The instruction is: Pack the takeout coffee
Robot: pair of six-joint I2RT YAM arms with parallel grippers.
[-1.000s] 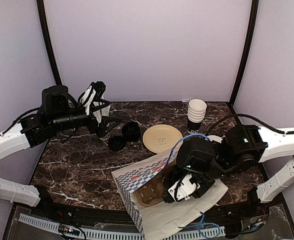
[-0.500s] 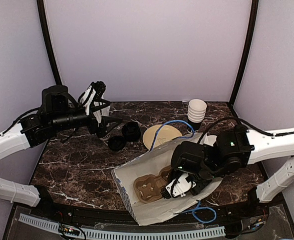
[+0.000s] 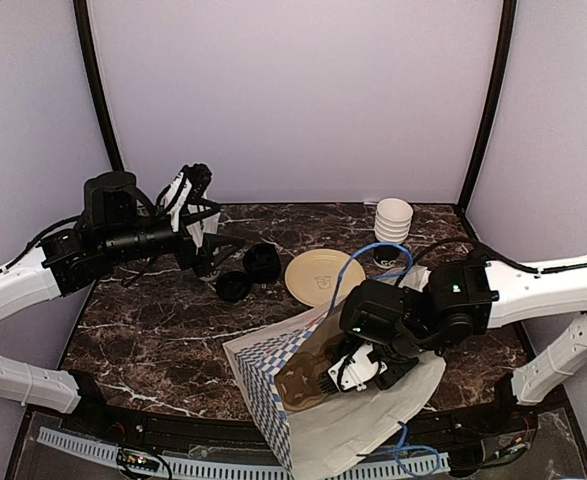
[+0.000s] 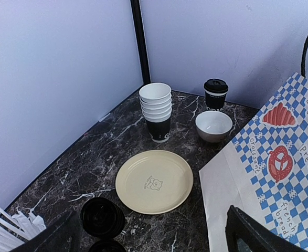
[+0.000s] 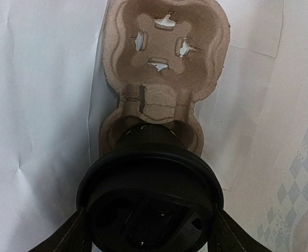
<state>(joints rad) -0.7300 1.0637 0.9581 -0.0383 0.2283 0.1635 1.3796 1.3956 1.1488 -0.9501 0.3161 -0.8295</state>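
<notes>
The right claw (image 5: 149, 210) grips a lidded cup (image 5: 149, 191) by its sides, deep inside the paper bag (image 3: 273, 395). The cup's base is at the right pocket of the pulp carrier (image 5: 164, 58), though whether it is seated cannot be told. The left pocket is empty. A second lidded cup (image 4: 215, 93) waits at the right beside the bowl (image 4: 213, 126), so packing looks about half done. The bag walls crowd the claw on both sides, and the bag's near corner reaches the surface's (image 3: 153, 330) front edge. The left claw (image 3: 205, 222) hangs wide open at rear left, with black lids below.
</notes>
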